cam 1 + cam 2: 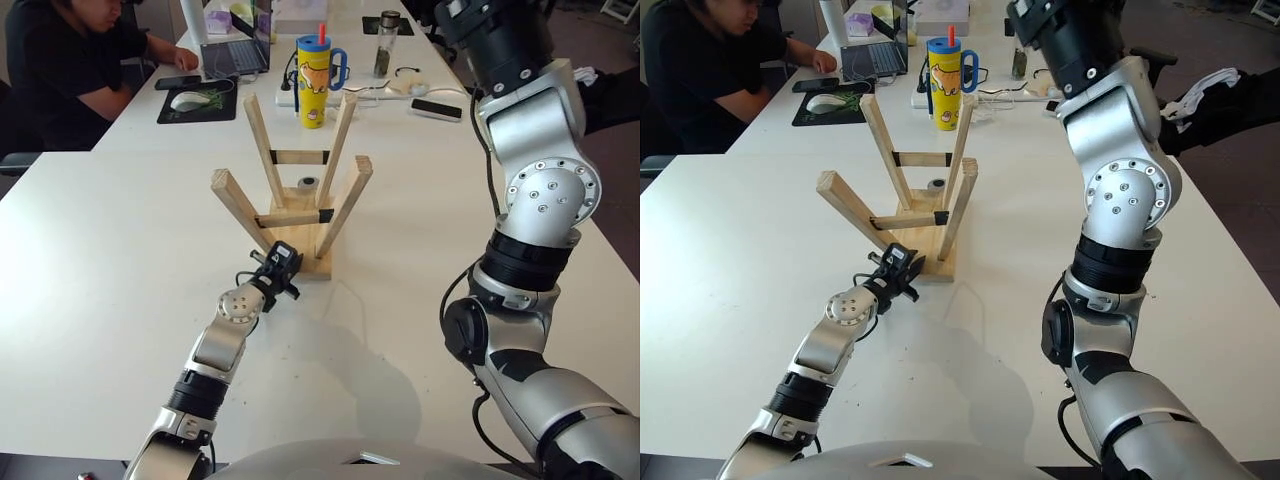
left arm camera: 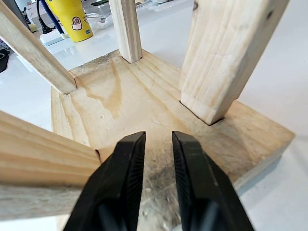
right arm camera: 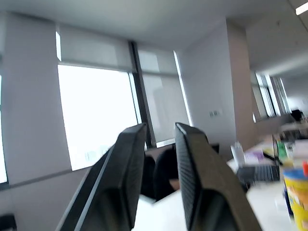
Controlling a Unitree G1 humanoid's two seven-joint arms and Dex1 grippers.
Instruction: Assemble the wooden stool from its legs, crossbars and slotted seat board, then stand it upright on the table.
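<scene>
The wooden stool (image 1: pixel 300 190) stands upside down on the white table (image 1: pixel 100 280), its seat board (image 1: pixel 318 266) flat on the tabletop and its legs splayed upward, joined by crossbars (image 1: pixel 300 157). My left gripper (image 1: pixel 284 264) is at the board's near edge. In the left wrist view its tips (image 2: pixel 158 137) hover just over the board's underside (image 2: pixel 134 96), shut to a thin gap with nothing held, beside a leg (image 2: pixel 226 53). My right arm (image 1: pixel 540 190) is raised high at the right. Its gripper (image 3: pixel 161 130) is part open, holding nothing, and points out into the room.
Behind the stool stand a yellow mug (image 1: pixel 315 85), a laptop (image 1: pixel 235 50), a mouse on a dark pad (image 1: pixel 188 100) and a remote (image 1: pixel 436 108). A small round object (image 1: pixel 308 183) lies just beyond the seat board. A person sits at the far left corner.
</scene>
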